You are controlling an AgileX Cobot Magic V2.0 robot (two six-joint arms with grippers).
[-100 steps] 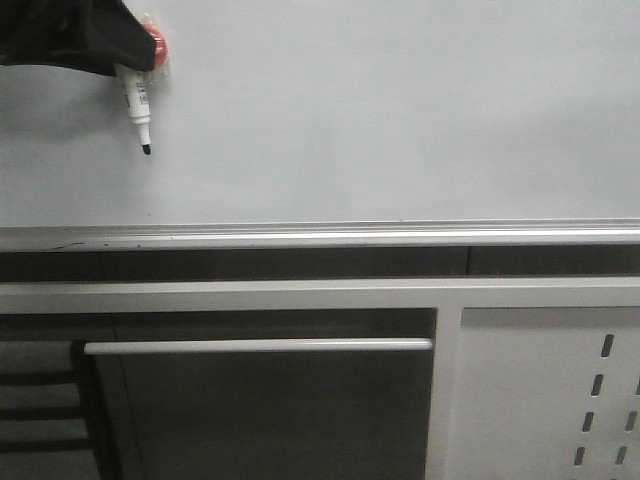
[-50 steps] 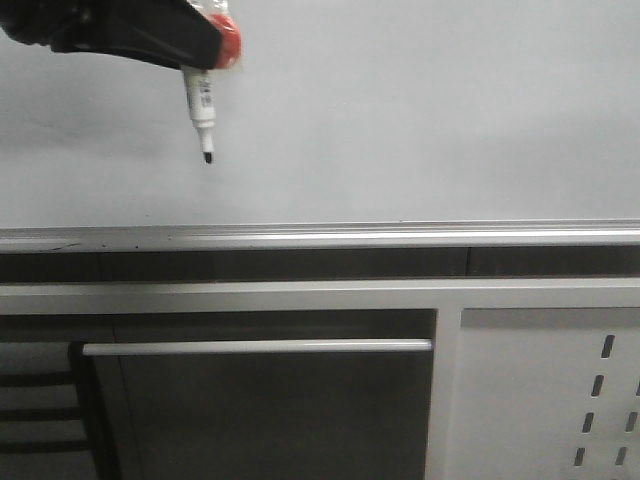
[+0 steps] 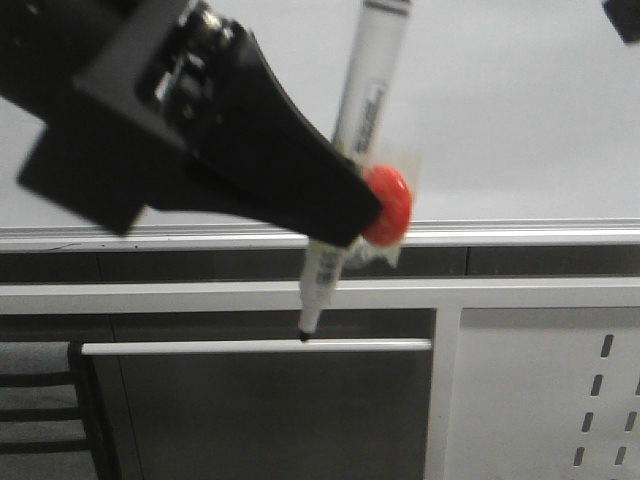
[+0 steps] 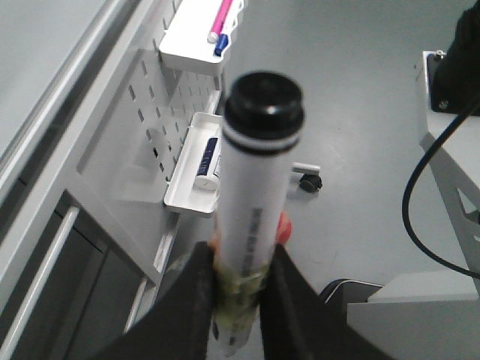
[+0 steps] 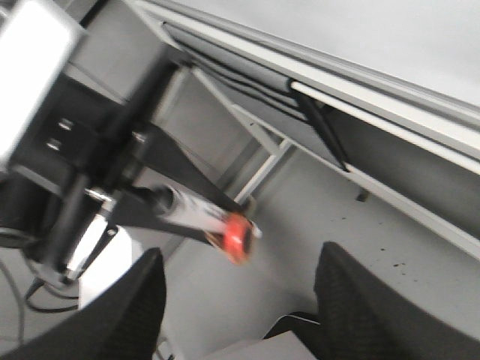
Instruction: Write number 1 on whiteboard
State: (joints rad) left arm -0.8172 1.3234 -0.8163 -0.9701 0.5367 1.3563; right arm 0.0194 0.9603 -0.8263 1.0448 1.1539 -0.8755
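My left gripper (image 3: 355, 215) fills the left of the front view, close to the camera. It is shut on a white marker (image 3: 365, 100) that has a red pad (image 3: 388, 205) taped to it. The marker's black tip (image 3: 305, 335) points down, in front of the cabinet below the whiteboard (image 3: 500, 120) and its silver rail (image 3: 520, 236). No number 1 shows on the board. In the left wrist view the fingers (image 4: 196, 300) clamp the marker (image 4: 255, 187). My right gripper (image 5: 240, 315) is open and empty; only a dark corner of it (image 3: 625, 18) shows at the top right of the front view.
A white panel with slots (image 3: 540, 390) and a silver handle bar (image 3: 250, 346) lie below the rail. The left wrist view shows white trays (image 4: 196, 169) with markers on the slotted panel, a black cable (image 4: 427, 210) and grey floor.
My left gripper with the marker has moved from the board's upper left to the right, down and toward the camera. The tip now hangs below the rail.
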